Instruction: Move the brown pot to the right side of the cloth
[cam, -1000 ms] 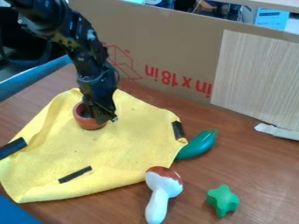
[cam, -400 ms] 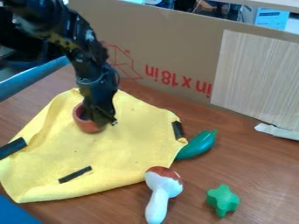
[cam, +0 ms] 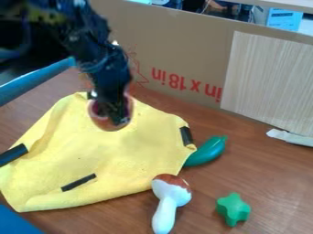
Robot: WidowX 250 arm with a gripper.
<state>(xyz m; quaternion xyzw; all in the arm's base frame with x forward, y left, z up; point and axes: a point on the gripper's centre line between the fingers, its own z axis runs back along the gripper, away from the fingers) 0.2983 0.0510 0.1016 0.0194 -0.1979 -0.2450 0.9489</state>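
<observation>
The black gripper [cam: 112,109] hangs over the upper part of the yellow cloth [cam: 116,160], shut on the brown pot [cam: 105,123]. Its fingertips dip into the pot's opening and hide part of the inside and the rim. The pot appears held a little above the cloth, its opening tipped toward the camera. Black strips lie on the cloth's left, right and front parts.
Beside the cloth's right edge lies a green eggplant-like toy [cam: 207,151]. A white and brown mushroom toy [cam: 168,199] touches the front right edge, with a green star shape [cam: 233,209] farther right. Behind stands a cardboard wall [cam: 177,50].
Gripper and pot have shifted to the right together and appear raised off the cloth, with the pot more tilted. The cloth and the other toys have stayed put.
</observation>
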